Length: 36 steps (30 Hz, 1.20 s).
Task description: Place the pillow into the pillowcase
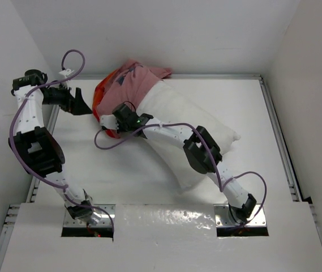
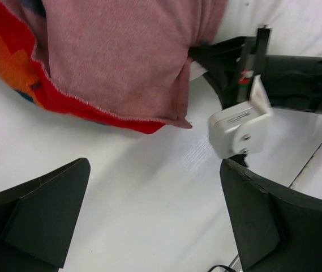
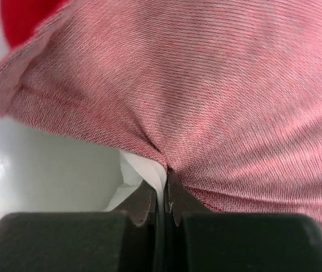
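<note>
The white pillow [image 1: 175, 110] lies slanted across the table's middle, its far end tucked into the pillowcase [image 1: 132, 82], which is bunched at the back with its pink inside showing and red print at the left. My right gripper [image 1: 106, 126] reaches to the pillowcase's front edge. In the right wrist view it [image 3: 164, 195] is shut on a thin white fold of the pillow [image 3: 144, 170], with the pink pillowcase [image 3: 206, 85] draped over it. My left gripper [image 1: 82, 103] is open and empty, just left of the pillowcase [image 2: 110, 56], over bare table [image 2: 149, 187].
White walls close in at the back and both sides. A metal rail [image 1: 277, 136] runs along the table's right edge. The right arm [image 1: 203, 150] lies over the pillow; its wrist camera mount [image 2: 240, 124] shows in the left wrist view.
</note>
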Each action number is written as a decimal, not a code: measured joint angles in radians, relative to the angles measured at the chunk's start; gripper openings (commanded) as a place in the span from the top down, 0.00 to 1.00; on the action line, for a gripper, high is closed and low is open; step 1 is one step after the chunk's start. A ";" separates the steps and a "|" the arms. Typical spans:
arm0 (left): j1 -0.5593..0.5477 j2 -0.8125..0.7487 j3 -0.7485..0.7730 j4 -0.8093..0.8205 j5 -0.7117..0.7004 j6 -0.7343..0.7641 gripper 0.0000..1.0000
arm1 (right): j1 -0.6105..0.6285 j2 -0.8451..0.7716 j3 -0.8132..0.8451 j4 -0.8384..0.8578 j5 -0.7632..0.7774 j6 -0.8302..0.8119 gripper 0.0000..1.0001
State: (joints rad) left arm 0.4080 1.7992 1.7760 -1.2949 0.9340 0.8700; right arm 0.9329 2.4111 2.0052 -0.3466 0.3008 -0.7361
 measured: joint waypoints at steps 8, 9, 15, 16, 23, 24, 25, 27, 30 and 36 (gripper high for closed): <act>0.148 0.018 -0.054 0.130 -0.018 -0.203 0.09 | -0.005 -0.089 0.008 0.045 -0.158 0.297 1.00; 0.198 0.028 -0.046 0.149 -0.003 -0.238 0.11 | -0.007 -0.117 0.008 0.071 -0.207 0.360 1.00; 0.422 0.082 0.055 0.212 0.025 -0.327 0.12 | -0.008 -0.259 0.000 0.260 -0.431 0.693 1.00; 0.431 0.080 0.071 0.220 0.024 -0.331 0.12 | -0.008 -0.292 -0.021 0.309 -0.462 0.754 1.00; 0.368 -0.042 0.081 0.401 0.013 -0.438 0.18 | -0.129 -0.561 -0.449 0.728 -0.606 1.271 1.00; 0.341 -0.069 0.085 0.422 -0.006 -0.446 0.21 | -0.190 -0.577 -0.536 0.812 -0.621 1.361 1.00; 0.316 -0.086 0.095 0.430 -0.018 -0.448 0.24 | -0.247 -0.579 -0.602 0.871 -0.626 1.423 1.00; 0.226 -0.102 0.130 0.439 -0.050 -0.438 0.32 | -0.372 -0.574 -0.756 0.978 -0.618 1.516 1.00; 0.060 -0.099 0.140 0.441 -0.096 -0.404 0.40 | -0.540 -0.534 -0.948 1.036 -0.615 1.585 0.64; -0.291 -0.012 0.117 0.352 -0.220 -0.242 0.27 | -0.685 -0.520 -1.029 0.875 -0.633 1.509 0.01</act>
State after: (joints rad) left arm 0.1165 1.7874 1.8935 -0.9428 0.7143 0.6281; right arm 0.2481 1.8908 0.9764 0.5289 -0.3325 0.7727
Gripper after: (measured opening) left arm 0.685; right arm 0.975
